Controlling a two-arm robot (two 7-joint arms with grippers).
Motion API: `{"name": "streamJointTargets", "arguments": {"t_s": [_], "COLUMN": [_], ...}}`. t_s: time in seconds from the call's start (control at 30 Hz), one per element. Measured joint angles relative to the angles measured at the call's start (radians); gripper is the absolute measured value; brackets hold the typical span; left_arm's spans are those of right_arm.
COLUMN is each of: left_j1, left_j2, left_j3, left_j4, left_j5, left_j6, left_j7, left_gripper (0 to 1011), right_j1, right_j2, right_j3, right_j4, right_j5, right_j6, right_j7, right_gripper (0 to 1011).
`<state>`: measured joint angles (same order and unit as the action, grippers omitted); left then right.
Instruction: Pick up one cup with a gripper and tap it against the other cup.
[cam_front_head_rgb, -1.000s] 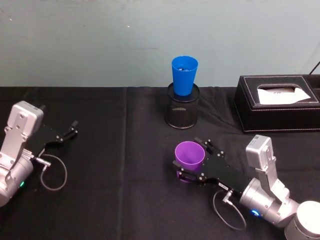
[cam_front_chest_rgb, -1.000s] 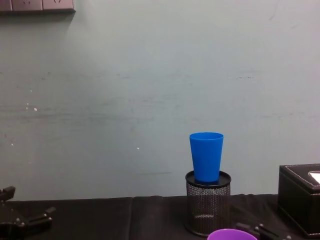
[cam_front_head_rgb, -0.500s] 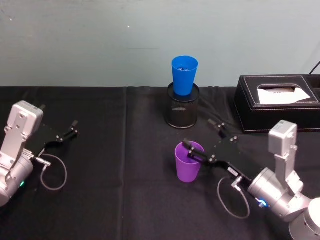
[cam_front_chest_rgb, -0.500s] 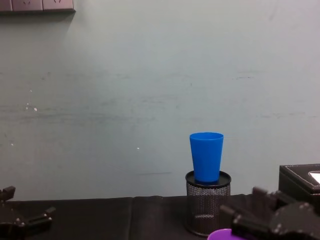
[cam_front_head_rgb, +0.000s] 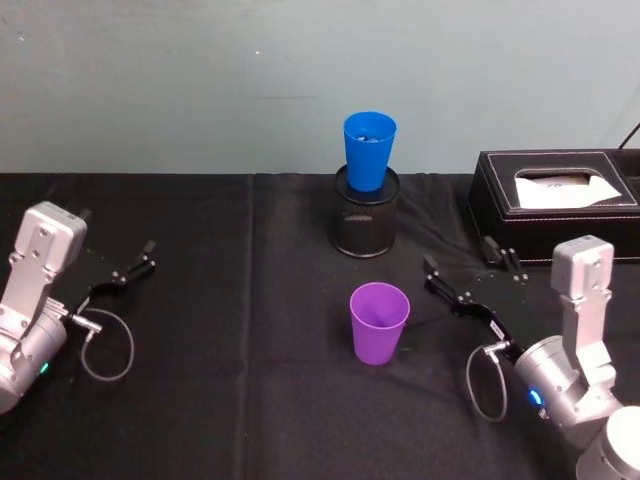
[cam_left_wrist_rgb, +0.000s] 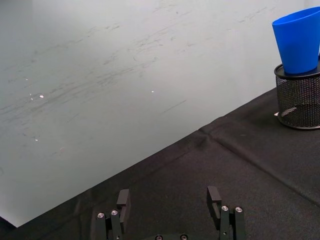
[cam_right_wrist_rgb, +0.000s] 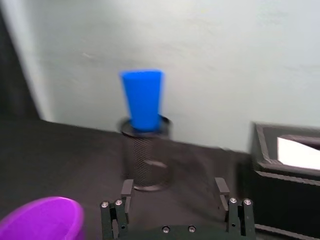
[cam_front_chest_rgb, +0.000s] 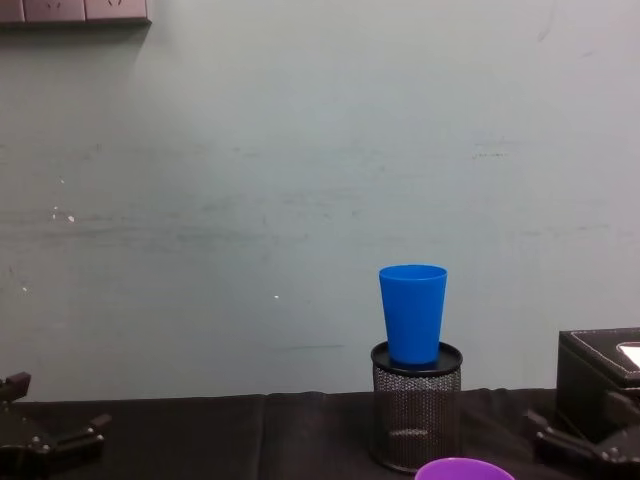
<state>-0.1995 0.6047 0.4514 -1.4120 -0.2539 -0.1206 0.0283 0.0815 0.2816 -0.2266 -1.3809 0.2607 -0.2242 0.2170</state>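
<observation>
Purple cup (cam_front_head_rgb: 379, 322): upright on the black surface (cam_front_head_rgb: 250, 380), in front of the blue cup (cam_front_head_rgb: 369, 150), which sits on top of a mesh pen holder (cam_front_head_rgb: 365, 226). Right gripper (cam_front_head_rgb: 463, 270): beside the purple cup, nearer arm, fingers spread, empty. Left gripper (cam_front_head_rgb: 130, 268): well apart, fingers spread, empty.

Silver-grey arms, black flat jaws, looped grey cables, screws.

Purple cup (cam_front_head_rgb: 379, 322), smooth tapered tumbler, upright, mouth open, standing free near the table's middle; blue cup (cam_front_head_rgb: 369, 150), narrower, upright, standing on top of a black mesh holder (cam_front_head_rgb: 365, 224) toward the far edge
</observation>
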Motion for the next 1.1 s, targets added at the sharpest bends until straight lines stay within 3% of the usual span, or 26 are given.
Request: {"name": "streamJointTargets", "arguments": {"t_s": [0.13,0.23,1.1], "left_j1": [0.0,0.0,0.0], "left_j2": [0.0,0.0,0.0], "left_j3": [0.0,0.0,0.0], "left_j4": [0.0,0.0,0.0], "left_j5": [0.0,0.0,0.0], "left_j6": [0.0,0.0,0.0], "left_j7": [0.0,0.0,0.0], "left_gripper": [1000,1000,1000], "right_j1": [-0.002,0.0,0.006], "right_j2": [-0.028,-0.038,-0.043], "right_j3": [0.012,0.016,0.018], "right_j4": [0.013,0.021,0.032], "right_j5": [-0.065,-0.081,-0.085], "right_j6": [0.034,0.038,0.035], "right_j7": [-0.088,-0.103,-0.094], "right_gripper": [1003,1003,1003]}}
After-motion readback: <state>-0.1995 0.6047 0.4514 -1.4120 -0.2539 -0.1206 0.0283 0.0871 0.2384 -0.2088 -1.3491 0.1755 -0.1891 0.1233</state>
